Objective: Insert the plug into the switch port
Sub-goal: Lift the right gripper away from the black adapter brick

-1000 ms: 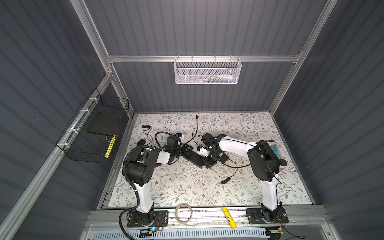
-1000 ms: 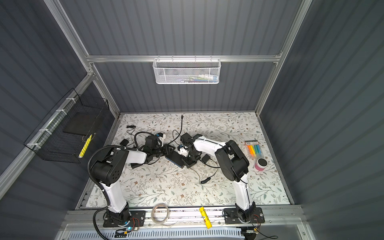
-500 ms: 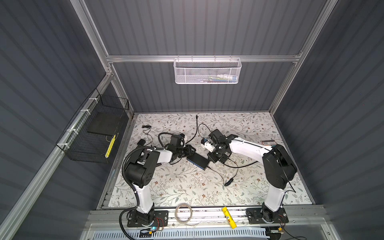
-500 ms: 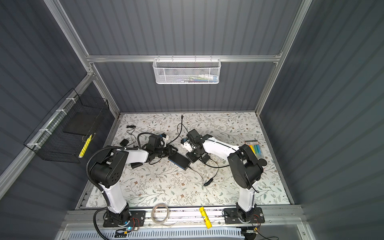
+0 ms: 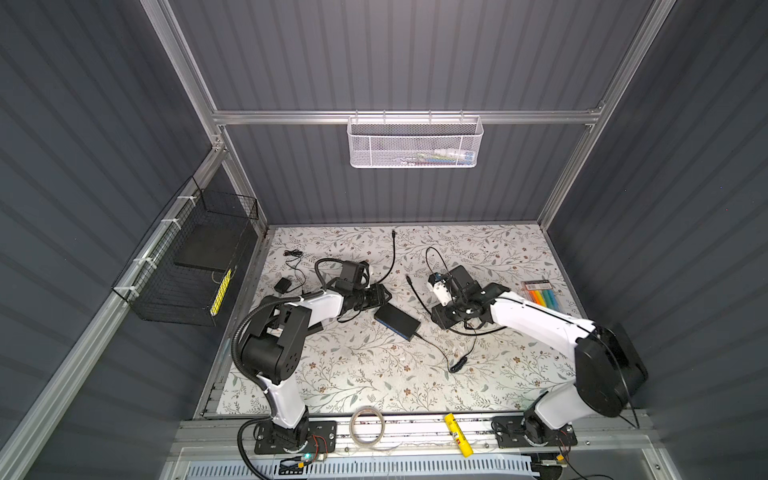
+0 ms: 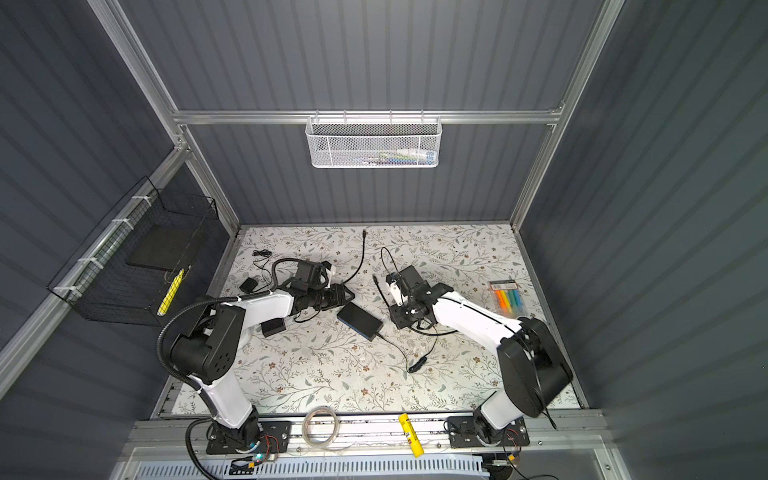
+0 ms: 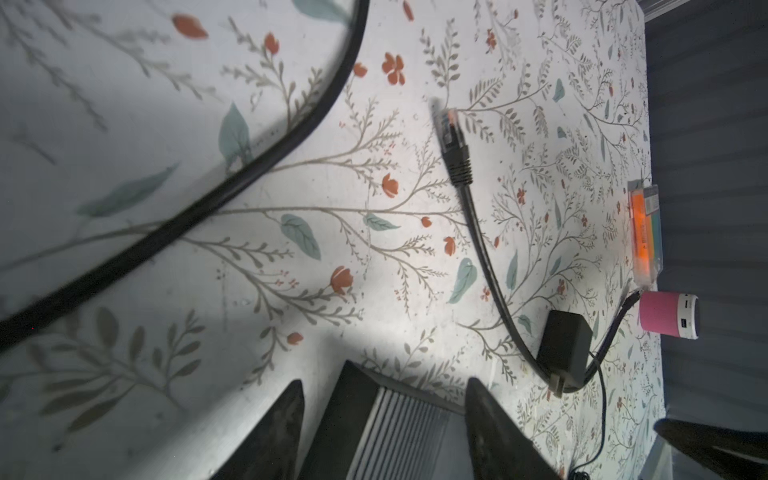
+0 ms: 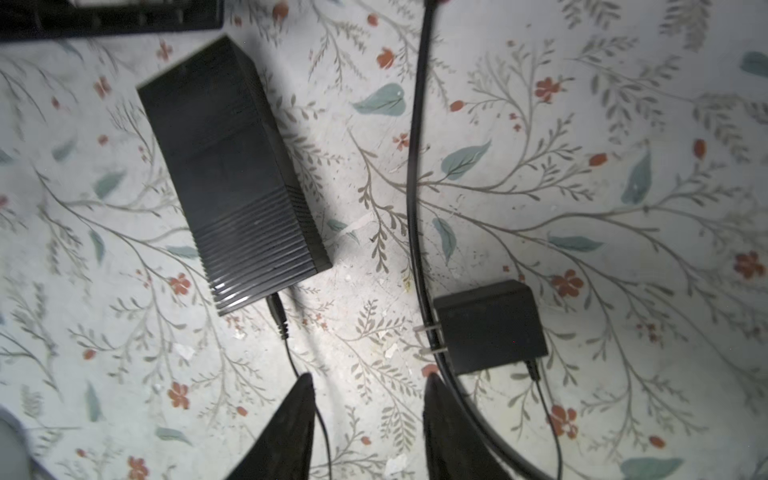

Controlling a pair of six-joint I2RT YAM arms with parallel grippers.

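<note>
The switch (image 5: 395, 322) (image 6: 359, 320) is a flat black box lying on the floral table. A small black barrel plug (image 8: 277, 315) sits in its near end, and its thin cord runs to a black wall adapter (image 8: 490, 326). My left gripper (image 7: 384, 381) (image 5: 384, 297) is open, its fingers (image 7: 286, 419) standing on either side of the switch's (image 7: 399, 419) corner with gaps showing. My right gripper (image 8: 369, 376) (image 5: 436, 323) is open over bare table just right of the switch (image 8: 232, 166), holding nothing, with the thin cord beside one finger.
A black network cable with a clear-tipped connector (image 7: 451, 137) (image 5: 409, 277) lies between the arms, and a thicker black cable (image 5: 392, 257) lies behind them. A marker pack (image 5: 540, 297) and a pink speaker (image 7: 665, 316) sit at the right. A tape roll (image 5: 368, 426) and a yellow stick (image 5: 457, 434) lie on the front rail.
Both grippers have opened. The right gripper has pulled back to the right, away from the switch, leaving the barrel plug in its end. The switch has hardly moved.
</note>
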